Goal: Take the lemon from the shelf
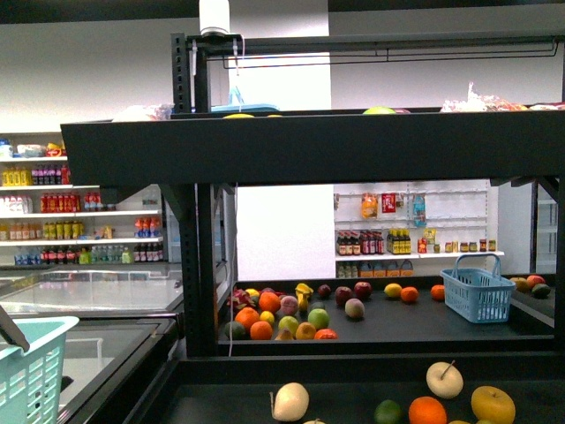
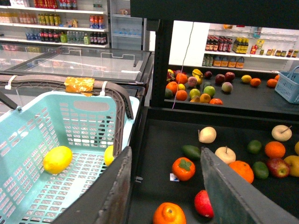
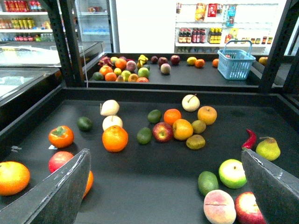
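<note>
Inside teal basket (image 2: 28,154), lemon (image 2: 57,159), both pincers open

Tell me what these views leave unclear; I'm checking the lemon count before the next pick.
- Second lemon, left wrist view: half hidden behind the basket rim.
- Top tray, front view: its lip hides the produce; only yellow tips show.
- Far tray fruit, right wrist view: too small to tell lemons apart.
- Both grippers: fingers cut off by frame edges; nothing between them.

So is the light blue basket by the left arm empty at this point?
Not empty. The left wrist view shows two lemons inside the basket, one partly hidden behind its rim.
</note>
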Robot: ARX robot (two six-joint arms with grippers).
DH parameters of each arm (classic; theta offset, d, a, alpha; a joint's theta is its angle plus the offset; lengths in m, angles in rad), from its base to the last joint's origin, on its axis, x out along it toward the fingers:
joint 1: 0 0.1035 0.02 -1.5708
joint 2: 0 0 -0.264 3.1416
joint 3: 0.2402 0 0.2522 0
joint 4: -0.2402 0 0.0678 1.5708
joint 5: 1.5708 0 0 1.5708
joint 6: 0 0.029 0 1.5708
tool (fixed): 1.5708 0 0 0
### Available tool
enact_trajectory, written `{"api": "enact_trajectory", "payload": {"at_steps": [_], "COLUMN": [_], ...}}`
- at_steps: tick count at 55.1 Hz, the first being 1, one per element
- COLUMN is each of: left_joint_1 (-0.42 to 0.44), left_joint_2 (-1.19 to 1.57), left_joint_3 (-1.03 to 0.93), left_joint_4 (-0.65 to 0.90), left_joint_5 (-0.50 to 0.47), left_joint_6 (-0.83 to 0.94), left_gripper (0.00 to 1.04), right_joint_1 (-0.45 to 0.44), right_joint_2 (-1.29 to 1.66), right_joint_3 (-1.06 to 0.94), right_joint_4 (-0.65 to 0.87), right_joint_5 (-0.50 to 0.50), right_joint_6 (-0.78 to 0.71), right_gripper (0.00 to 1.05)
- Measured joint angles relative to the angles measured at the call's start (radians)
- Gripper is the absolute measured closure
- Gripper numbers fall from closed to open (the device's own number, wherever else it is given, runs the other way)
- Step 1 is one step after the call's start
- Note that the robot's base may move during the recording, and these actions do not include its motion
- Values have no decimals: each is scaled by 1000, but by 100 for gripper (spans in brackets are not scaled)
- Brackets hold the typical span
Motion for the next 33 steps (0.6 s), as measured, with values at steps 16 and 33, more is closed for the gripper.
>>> {"api": "enact_trajectory", "payload": {"at_steps": [16, 33], "left_joint_1": [0, 0], "left_joint_2": [-132, -236], "left_joint_3": [-219, -341], "left_joint_4": [77, 90], "left_joint_5": [2, 2], "left_joint_6": [25, 26], "left_gripper": [102, 102], "right_joint_1": [0, 0], "right_joint_2": [0, 0], "right_joint_3": [0, 0], "right_joint_4": [0, 0], "right_joint_5": [0, 0], "right_joint_6": [0, 0], "right_gripper": [8, 8]}}
